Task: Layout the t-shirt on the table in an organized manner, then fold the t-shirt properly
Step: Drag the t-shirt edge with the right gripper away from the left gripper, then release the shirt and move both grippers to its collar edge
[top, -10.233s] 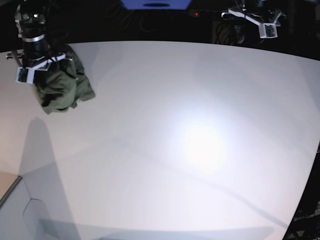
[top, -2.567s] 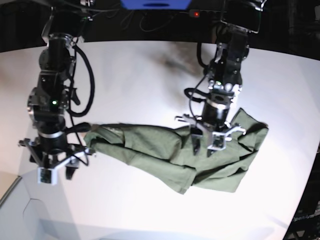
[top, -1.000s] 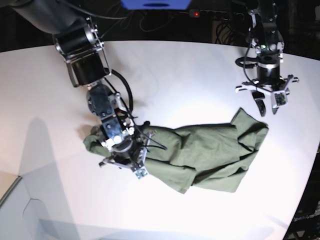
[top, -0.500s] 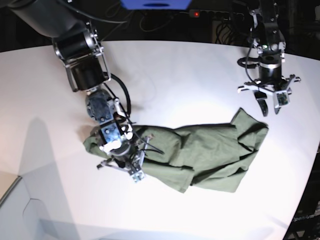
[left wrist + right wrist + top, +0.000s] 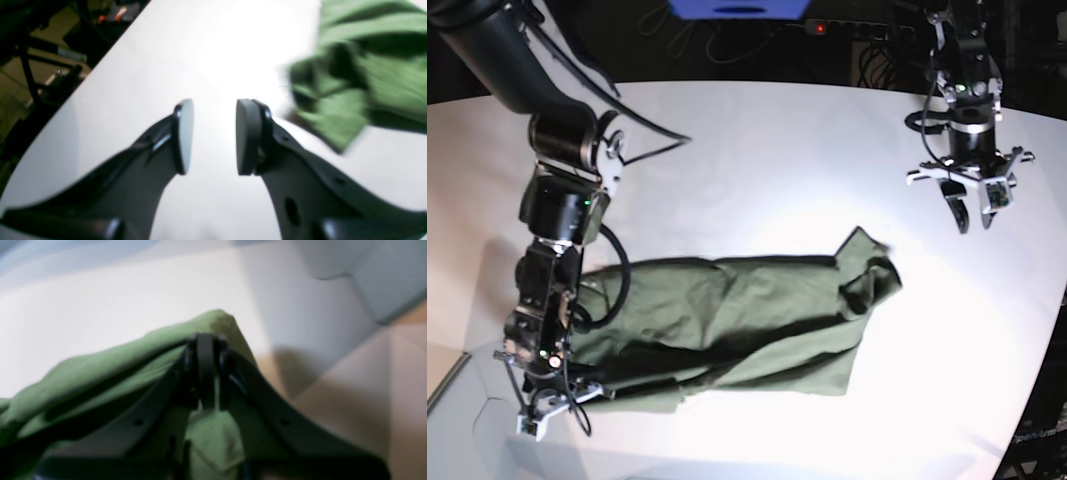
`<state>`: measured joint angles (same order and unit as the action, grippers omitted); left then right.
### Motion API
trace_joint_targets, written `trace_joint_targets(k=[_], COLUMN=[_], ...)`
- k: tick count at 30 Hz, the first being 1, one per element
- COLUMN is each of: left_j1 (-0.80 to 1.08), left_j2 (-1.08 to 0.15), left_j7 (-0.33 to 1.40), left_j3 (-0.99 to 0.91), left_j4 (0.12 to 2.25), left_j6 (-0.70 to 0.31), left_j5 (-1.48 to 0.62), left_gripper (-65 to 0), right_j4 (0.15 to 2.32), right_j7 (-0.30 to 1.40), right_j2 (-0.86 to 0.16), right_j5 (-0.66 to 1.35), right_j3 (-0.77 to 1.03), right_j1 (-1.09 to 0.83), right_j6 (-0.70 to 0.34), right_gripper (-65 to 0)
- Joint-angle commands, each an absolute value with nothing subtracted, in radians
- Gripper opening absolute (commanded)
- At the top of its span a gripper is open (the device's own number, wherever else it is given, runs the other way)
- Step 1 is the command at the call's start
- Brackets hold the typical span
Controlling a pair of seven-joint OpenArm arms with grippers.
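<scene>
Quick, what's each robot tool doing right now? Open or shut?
Left tool: open, holding nothing, above the table.
Right tool: shut on the t-shirt.

The olive-green t-shirt point(image 5: 727, 325) lies rumpled and stretched sideways across the white table point(image 5: 757, 170), its bulk toward 6 o'clock in the base view. One end is bunched at 8 o'clock near the table's edge; the other rises in a folded peak toward 3 o'clock.
</scene>
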<state>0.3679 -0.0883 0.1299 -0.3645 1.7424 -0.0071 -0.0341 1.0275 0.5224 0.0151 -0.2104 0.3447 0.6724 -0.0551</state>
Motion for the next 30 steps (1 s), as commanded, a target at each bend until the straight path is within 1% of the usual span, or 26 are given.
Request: trace_joint_targets(k=[1,3,4,7,8,10,11,12,14,16,20,24,30], left_j1=[0.366,0.363,0.363,0.361,0.361,0.360,0.360,0.358,0.351,0.346,0.346,0.351,0.351], left_j2=[-0.096,-0.096,-0.094,-0.081,-0.077,-0.076,-0.074,-0.074,-0.074,-0.074,-0.076,-0.076,-0.079], left_j7=[0.102,0.104,0.104,0.104,0.104,0.104,0.104,0.104,0.104,0.104,0.104,0.104,0.105], left_j3=[-0.366,-0.363,-0.361,-0.360,-0.360,-0.360,-0.360,-0.360,-0.358,-0.346,-0.338,-0.343,-0.346], left_j4=[1.767,1.774,1.776,1.787,1.787,1.787,1.787,1.787,1.779,1.776,1.776,1.776,1.774], left_j6=[-0.004,-0.004,-0.004,-0.004,-0.004,-0.004,-0.004,-0.004,-0.004,-0.004,-0.004,-0.004,-0.004], left_j5=[-0.036,-0.036,-0.036,-0.036,-0.036,-0.036,-0.036,-0.036,-0.036,-0.036,-0.036,-0.036,-0.036], left_gripper=[-44.2,-44.2,-44.2,-44.0,-43.0,-39.1,-36.2,-32.6,-26.2,-22.7,-22.4,-22.4,-22.4], right_j4=[1.030,1.007,0.995,0.967,0.961,0.969,0.990,1.017,1.059,1.069,1.018,0.872,0.788], right_j7=[0.499,0.498,0.498,0.499,0.501,0.506,0.506,0.507,0.507,0.503,0.498,0.496,0.469], right_j2=[0.024,0.024,0.024,0.024,0.024,0.022,0.022,0.022,0.028,0.028,0.025,0.005,-0.007], right_j5=[-0.203,-0.203,-0.203,-0.206,-0.206,-0.205,-0.203,-0.203,-0.203,-0.203,-0.205,-0.205,-0.205], right_j3=[0.334,0.334,0.334,0.334,0.334,0.338,0.337,0.335,0.325,0.278,0.222,0.222,0.216], right_j1=[0.697,0.680,0.674,0.668,0.668,0.656,0.645,0.624,0.585,0.567,0.573,0.628,0.627], right_j6=[-0.059,-0.059,-0.059,-0.059,-0.059,-0.059,-0.059,-0.068,-0.124,-0.162,-0.159,-0.159,-0.159], right_gripper=[-63.5,-57.9,-53.8,-39.3,-34.7,-25.6,-22.4,-20.6,-19.8,-19.8,-19.9,-19.9,-20.0])
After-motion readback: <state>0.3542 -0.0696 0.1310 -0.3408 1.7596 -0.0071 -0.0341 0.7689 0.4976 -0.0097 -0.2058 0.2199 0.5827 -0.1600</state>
